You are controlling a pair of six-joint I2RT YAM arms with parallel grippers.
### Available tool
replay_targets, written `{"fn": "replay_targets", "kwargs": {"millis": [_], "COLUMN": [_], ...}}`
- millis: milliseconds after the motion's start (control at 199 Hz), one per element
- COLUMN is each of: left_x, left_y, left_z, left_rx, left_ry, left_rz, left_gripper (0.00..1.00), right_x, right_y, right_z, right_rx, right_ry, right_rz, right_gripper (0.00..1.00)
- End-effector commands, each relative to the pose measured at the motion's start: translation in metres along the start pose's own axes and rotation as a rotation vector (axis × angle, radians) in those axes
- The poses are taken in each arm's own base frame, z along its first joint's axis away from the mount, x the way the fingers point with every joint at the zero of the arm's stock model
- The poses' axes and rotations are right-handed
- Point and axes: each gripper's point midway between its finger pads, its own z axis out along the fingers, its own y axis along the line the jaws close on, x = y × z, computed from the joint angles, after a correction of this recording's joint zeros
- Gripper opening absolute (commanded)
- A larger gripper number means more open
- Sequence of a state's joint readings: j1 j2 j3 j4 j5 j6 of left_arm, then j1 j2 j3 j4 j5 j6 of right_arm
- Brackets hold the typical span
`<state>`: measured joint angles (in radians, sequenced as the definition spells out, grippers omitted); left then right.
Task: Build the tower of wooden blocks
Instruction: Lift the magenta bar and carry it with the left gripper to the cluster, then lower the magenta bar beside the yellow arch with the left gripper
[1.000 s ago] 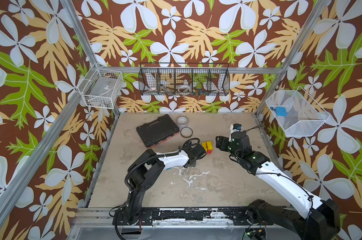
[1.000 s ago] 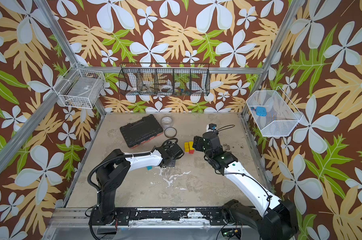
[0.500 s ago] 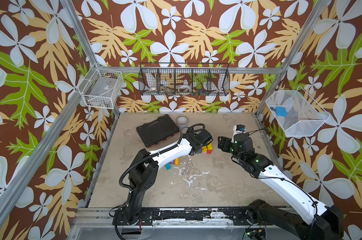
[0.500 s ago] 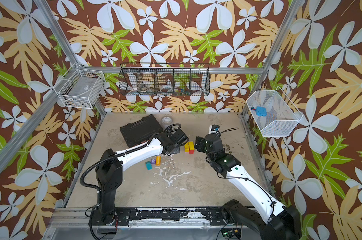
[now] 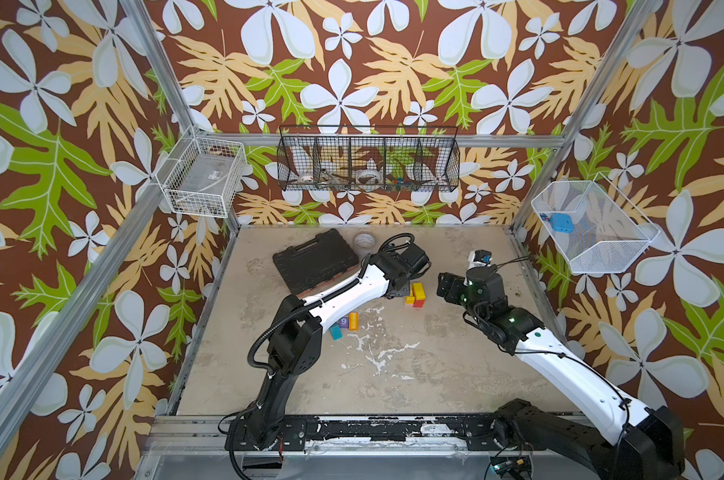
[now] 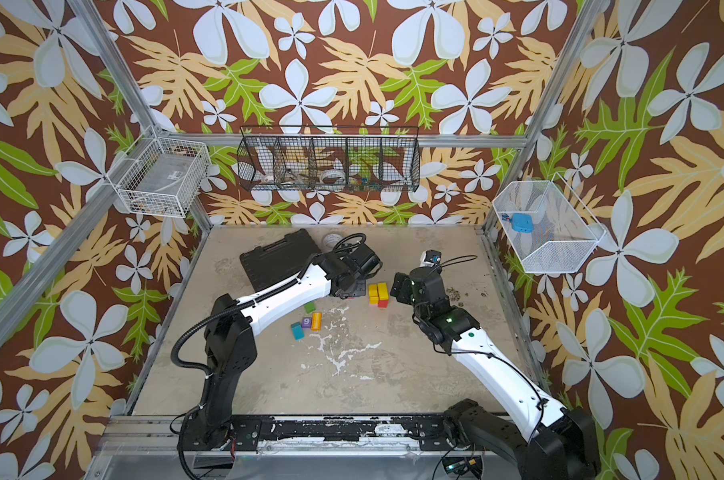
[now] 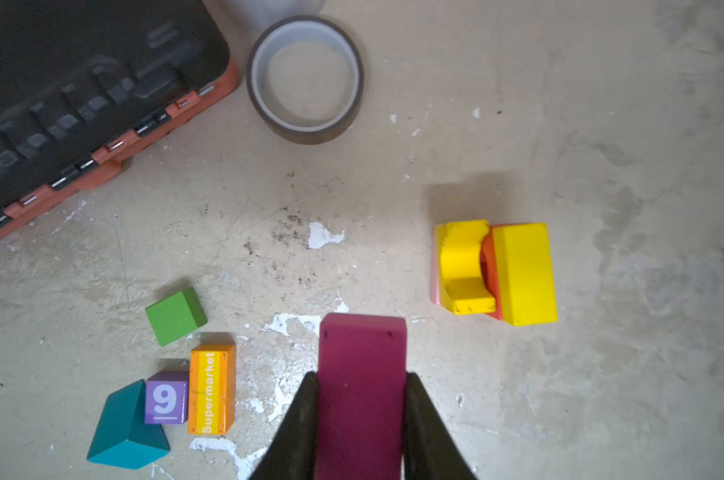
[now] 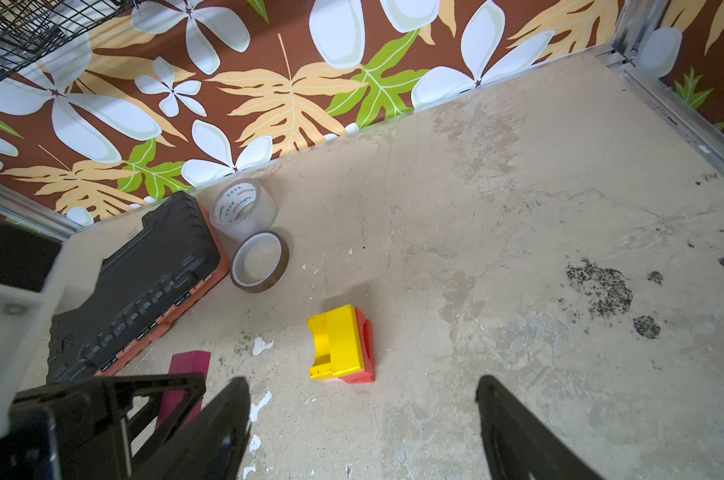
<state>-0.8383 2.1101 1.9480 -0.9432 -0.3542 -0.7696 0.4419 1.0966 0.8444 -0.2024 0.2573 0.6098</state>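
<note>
brown floral wallpaper [image 5: 352, 50], white blossoms, green and tan leaves; silver aluminium frame post [image 5: 164, 70]; worn beige tabletop [image 5: 435, 365], chipped white patches; black wire basket [image 5: 439, 166], back wall; white wire basket [image 5: 196, 203], left wall; white mesh basket [image 5: 601, 253], right wall.

I'm driving a robotics lab test cell: aluminium framing [image 5: 166, 83] boxes in a scuffed table [image 5: 435, 374], leaf-and-flower printed panels [image 5: 352, 62] stand as walls, wire baskets [image 5: 368, 166] hang there, and two arms [image 5: 352, 291] sit on a rail [image 5: 393, 428].
</note>
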Motion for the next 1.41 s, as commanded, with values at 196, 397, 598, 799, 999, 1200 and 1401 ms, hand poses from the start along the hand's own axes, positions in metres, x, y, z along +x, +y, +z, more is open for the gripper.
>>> {"fn": "replay_targets", "kwargs": {"millis": [196,397,598,799,999,1200,1401], "left_x": [0.008,0.013,0.009,0.007,0.005,0.007,0.007], "left_y": [-0.026,-0.044,-0.054,-0.060,-0.070,-0.075,-0.069], "left_z": [0.030,0.044,0.045,0.048,0.054,0.062,0.071], "left_rx": [-0.011,0.046,0.085,0.109,0.146,0.155,0.140], "left_ry": [0.115,0.142,0.131,0.128,0.125,0.139,0.148], "left_rz": [-0.005,-0.029,-0.036,-0.040,-0.038,-0.039,-0.060], "left_gripper": [0.00,0.00,0.00,0.00,0.00,0.00,0.00], "right_x": [0.001,0.010,0.014,0.015,0.013,0.013,0.013], "right_y": [-0.001,-0.013,-0.024,-0.024,-0.024,-0.024,-0.023], "right_z": [0.006,0.018,0.024,0.024,0.023,0.023,0.023], "right_rx": [0.000,-0.007,-0.031,-0.032,-0.030,-0.033,-0.035], "right_ry": [0.013,0.064,0.092,0.095,0.091,0.092,0.095], "right_rz": [0.023,0.079,0.138,0.140,0.140,0.139,0.140], "right_gripper": [0.85,0.84,0.83,0.82,0.82,0.82,0.82]}}
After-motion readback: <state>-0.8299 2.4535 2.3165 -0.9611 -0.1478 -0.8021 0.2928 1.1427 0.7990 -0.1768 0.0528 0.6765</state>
